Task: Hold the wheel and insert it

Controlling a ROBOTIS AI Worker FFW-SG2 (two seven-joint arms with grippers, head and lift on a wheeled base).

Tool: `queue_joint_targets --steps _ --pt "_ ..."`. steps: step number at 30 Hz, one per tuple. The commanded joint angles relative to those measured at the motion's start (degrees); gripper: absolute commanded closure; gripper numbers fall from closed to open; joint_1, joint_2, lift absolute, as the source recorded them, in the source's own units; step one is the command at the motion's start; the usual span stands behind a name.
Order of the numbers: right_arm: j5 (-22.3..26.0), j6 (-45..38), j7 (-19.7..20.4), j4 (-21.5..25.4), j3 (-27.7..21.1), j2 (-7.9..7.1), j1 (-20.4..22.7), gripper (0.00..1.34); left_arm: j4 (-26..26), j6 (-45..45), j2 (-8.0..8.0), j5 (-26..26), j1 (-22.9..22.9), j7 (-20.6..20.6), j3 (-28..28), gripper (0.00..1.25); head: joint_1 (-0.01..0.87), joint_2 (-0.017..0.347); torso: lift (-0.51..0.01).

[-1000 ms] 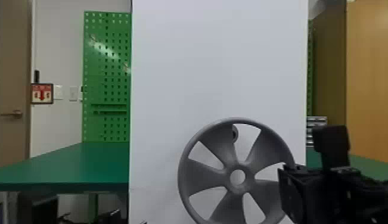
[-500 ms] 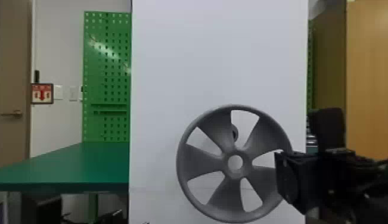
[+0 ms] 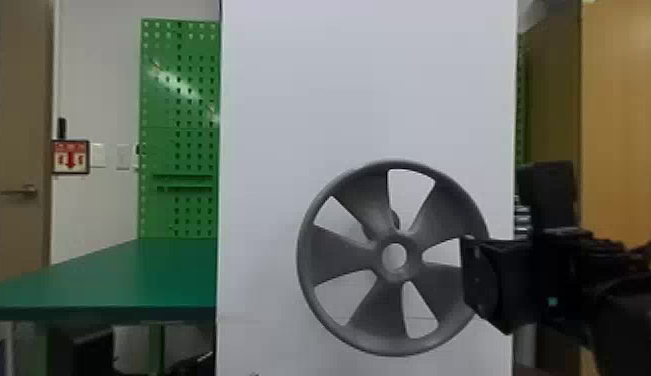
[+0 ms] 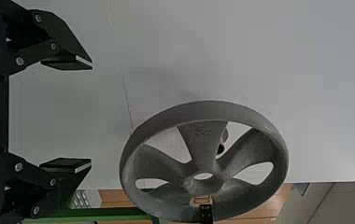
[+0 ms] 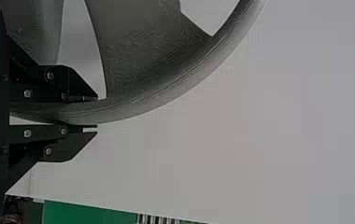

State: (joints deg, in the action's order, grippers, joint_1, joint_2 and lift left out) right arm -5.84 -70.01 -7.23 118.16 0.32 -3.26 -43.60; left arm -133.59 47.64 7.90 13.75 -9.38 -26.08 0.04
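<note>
My right gripper is at the right side of the grey five-spoked wheel in the head view, holding it upright before the white panel. In the right wrist view, my right gripper is shut on the rim of the wheel. A round peg on the panel shows partly behind the wheel, up from its hub hole. In the left wrist view, my left gripper stands open with nothing between its fingers, apart from the wheel; the peg shows between two spokes.
A green table extends on the left behind the panel, with a green pegboard above it. A wooden cabinet stands at the far right. In the left wrist view, a green table edge runs behind the panel.
In the head view, the right arm has raised the wheel and carried it slightly left. More of the wheel's lower rim now shows, and the peg appears lower relative to its spokes.
</note>
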Motion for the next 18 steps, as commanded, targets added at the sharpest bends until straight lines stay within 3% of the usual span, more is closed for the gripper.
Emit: queue_joint_targets --steps 1,18 --pt "-0.14 -0.3 0.02 -0.48 0.04 -0.17 -0.87 1.13 0.26 0.0 0.1 0.58 -0.2 -0.02 -0.3 0.5 0.0 0.005 -0.498" --pt "-0.23 -0.3 0.37 -1.53 -0.05 -0.61 -2.89 1.13 1.31 0.0 0.28 1.98 -0.9 -0.02 -1.44 0.5 0.0 0.005 -0.498"
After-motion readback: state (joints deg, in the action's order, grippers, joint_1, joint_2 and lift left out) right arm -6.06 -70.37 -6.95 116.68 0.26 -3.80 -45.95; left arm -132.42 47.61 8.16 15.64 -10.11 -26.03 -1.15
